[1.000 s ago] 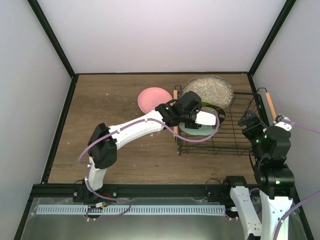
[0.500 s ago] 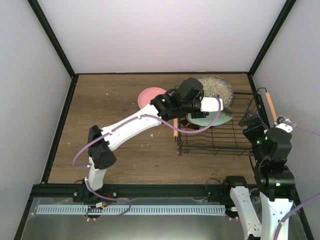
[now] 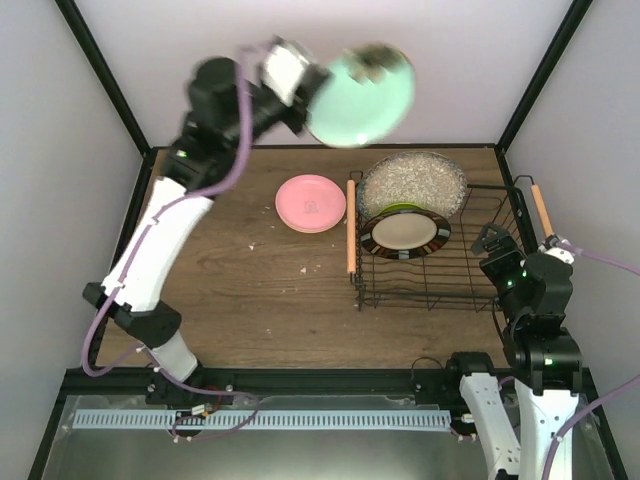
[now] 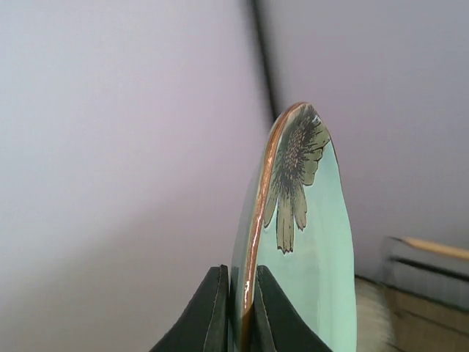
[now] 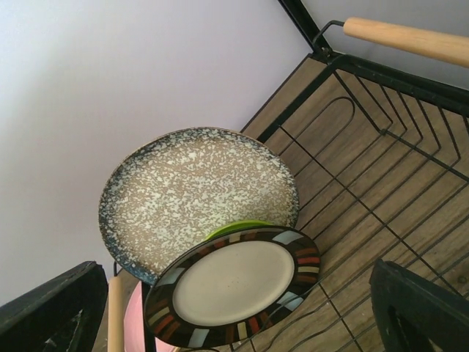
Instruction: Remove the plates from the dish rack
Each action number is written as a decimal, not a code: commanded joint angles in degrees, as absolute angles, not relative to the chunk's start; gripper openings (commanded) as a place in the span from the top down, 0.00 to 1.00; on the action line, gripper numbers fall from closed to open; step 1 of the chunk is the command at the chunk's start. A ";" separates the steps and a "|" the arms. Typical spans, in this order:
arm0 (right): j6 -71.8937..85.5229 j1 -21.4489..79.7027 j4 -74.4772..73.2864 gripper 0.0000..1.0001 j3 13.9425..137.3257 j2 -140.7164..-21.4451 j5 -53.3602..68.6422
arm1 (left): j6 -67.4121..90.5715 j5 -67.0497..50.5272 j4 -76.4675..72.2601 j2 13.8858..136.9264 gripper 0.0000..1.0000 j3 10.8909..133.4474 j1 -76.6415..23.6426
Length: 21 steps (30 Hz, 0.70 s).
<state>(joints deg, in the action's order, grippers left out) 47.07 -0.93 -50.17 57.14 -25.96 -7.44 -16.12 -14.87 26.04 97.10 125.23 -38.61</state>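
My left gripper (image 3: 297, 80) is raised high over the back of the table, shut on the rim of the mint plate with a flower (image 3: 360, 95). In the left wrist view its fingers pinch that plate (image 4: 315, 242) edge-on. The dish rack (image 3: 480, 290) stands at the right. In it lean the large speckled grey plate (image 3: 413, 183), a sliver of the lime green plate (image 3: 400, 209) and the cream plate with a dark rim (image 3: 405, 233). A pink plate (image 3: 311, 202) lies flat on the table left of the rack. My right gripper (image 3: 497, 240) hangs open over the rack's right side, facing the cream plate (image 5: 234, 293).
The rack's wooden handles run along its left side (image 3: 350, 235) and right side (image 3: 541, 210). Grey walls with black corner posts (image 3: 105, 90) close in the table. Bare wood table (image 3: 220, 270) stretches left of the rack.
The left arm has lifted the mint plate out of the rack and swung it up and left, high above the table's back. The right arm has barely moved.
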 commanded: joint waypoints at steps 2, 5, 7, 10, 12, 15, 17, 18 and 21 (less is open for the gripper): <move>47.25 -0.35 -45.86 0.00 55.95 -27.58 -5.80 | 9.01 -19.53 21.53 96.56 0.96 126.63 -15.81; 47.23 -0.35 -44.08 0.00 55.07 -28.69 -4.66 | 20.18 -26.56 22.94 98.87 0.96 121.78 -1.96; 47.10 -0.35 -42.94 0.00 54.62 -29.39 -4.00 | 25.85 -31.31 22.18 99.89 0.96 115.81 3.87; 46.69 -0.35 -41.86 0.00 54.54 -30.40 -3.41 | 30.01 -35.74 20.47 101.00 0.96 106.78 8.95; 46.35 -0.35 -41.47 0.00 54.66 -30.85 -3.34 | 29.26 -36.31 20.20 101.42 0.96 101.13 10.05; 45.88 -0.35 -41.47 0.00 55.04 -31.19 -3.34 | 28.57 -36.73 19.10 102.40 0.96 93.92 10.47; 45.63 -0.35 -41.77 0.00 55.31 -31.20 -3.59 | 28.83 -37.07 18.68 104.18 0.96 90.75 10.81; 45.46 -0.35 -41.97 0.00 55.55 -31.20 -3.72 | 29.27 -37.55 18.45 105.25 0.96 89.62 11.12; 44.93 -0.35 -42.92 0.00 56.26 -31.20 -4.40 | 31.24 -38.61 17.20 108.70 0.96 87.35 12.10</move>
<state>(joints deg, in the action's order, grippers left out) 46.24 -0.93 -42.92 54.17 -31.27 -3.60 26.20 -31.33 26.13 108.60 87.11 11.25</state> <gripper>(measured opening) 0.998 0.067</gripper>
